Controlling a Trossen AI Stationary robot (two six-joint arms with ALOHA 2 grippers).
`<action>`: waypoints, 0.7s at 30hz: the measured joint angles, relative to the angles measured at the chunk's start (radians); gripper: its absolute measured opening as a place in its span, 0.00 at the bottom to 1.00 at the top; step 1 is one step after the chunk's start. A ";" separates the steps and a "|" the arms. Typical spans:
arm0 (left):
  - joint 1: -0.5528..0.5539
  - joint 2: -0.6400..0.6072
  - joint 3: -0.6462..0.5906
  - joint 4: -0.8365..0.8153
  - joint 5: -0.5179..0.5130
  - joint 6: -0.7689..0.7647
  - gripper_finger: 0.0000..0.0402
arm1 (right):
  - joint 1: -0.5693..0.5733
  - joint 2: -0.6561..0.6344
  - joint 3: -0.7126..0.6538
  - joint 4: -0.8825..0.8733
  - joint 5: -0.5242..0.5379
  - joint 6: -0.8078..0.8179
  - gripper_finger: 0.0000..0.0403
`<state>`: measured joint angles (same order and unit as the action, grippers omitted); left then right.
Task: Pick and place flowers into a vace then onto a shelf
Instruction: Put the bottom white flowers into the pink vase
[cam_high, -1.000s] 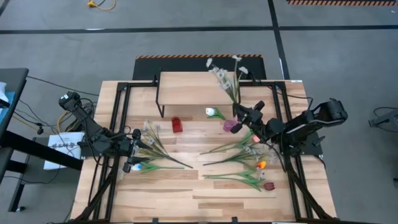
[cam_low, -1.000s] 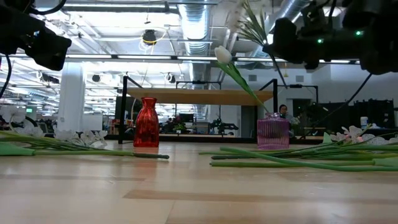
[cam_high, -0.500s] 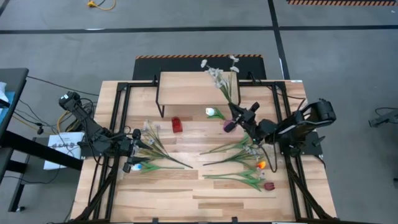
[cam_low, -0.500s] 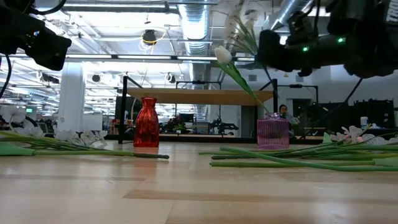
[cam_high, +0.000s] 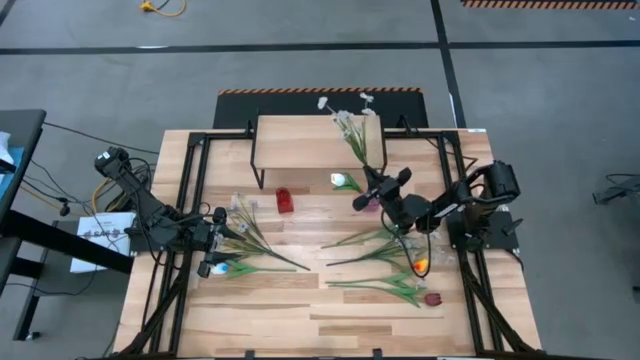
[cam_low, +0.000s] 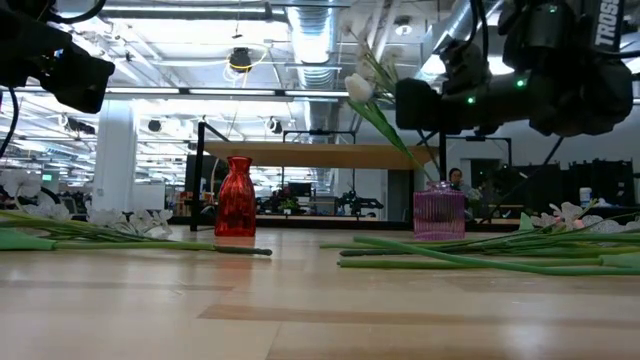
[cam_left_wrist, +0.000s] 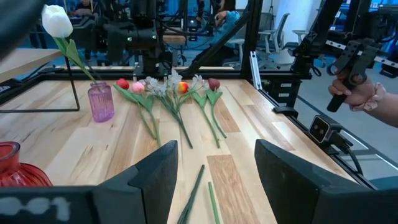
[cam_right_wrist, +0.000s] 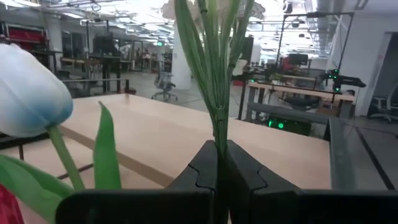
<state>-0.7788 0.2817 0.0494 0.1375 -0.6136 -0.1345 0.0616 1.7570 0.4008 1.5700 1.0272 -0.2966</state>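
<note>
Flowers: a spray of small white blossoms (cam_high: 345, 118) on thin green stems is clamped in the right end effector (cam_high: 375, 188), its fingers (cam_right_wrist: 202, 168) pressed tight on the stems, above the pink ribbed glass vase (cam_low: 439, 214). That vase holds one white tulip (cam_low: 359, 87), leaning. A red bottle-shaped vase (cam_low: 236, 197) stands near it, with nothing showing in it. More tulips and sprays (cam_high: 400, 262) lie flat on the counter (cam_high: 300, 320), a slatted light-wood top. A second bunch (cam_high: 245, 235) lies by the left end effector (cam_high: 218, 243), which hovers there with fingers spread and nothing between them. The shelf (cam_high: 300, 140), a light board on thin dark legs, stands at the counter's far edge. Behind is a bright workshop with exposed ducts.
</note>
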 joint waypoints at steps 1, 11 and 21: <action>0.000 0.000 0.000 0.000 0.000 0.000 0.51 | -0.001 0.001 0.000 -0.003 0.000 -0.002 0.00; 0.000 0.000 0.000 0.004 0.003 0.000 0.51 | -0.001 0.000 0.008 0.001 0.022 -0.019 0.00; 0.000 0.000 0.000 0.004 0.003 0.000 0.51 | 0.003 0.000 0.008 -0.005 0.022 -0.022 0.00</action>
<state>-0.7788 0.2817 0.0494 0.1413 -0.6107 -0.1345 0.0650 1.7569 0.4084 1.5647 1.0496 -0.3190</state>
